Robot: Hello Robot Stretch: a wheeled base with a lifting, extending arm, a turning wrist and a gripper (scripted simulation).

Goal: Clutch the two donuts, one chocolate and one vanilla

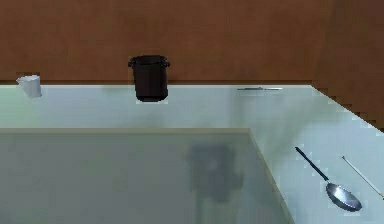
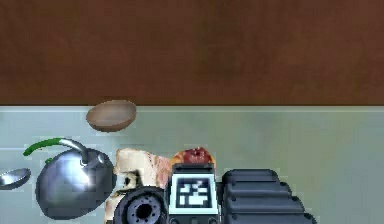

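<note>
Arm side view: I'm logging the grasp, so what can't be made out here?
All in the arm side view:
What the pale lump and reddish lump are: too small, partly hidden by the claw and the white marker.
Whether the claw holds anything: those lumps lie on the counter behind it.
The spoon: cut by the left edge.

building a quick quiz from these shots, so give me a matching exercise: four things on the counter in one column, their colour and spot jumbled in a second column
Things:
1. pot
2. cup
3. bowl
4. kettle

Colour and spot:
A. shiny grey metal, arm side view's lower left
B. brown, left of the middle in the arm side view
C. black, upper middle of the forward view
D. white, forward view's left edge

Pairs: 1-C, 2-D, 3-B, 4-A
</note>
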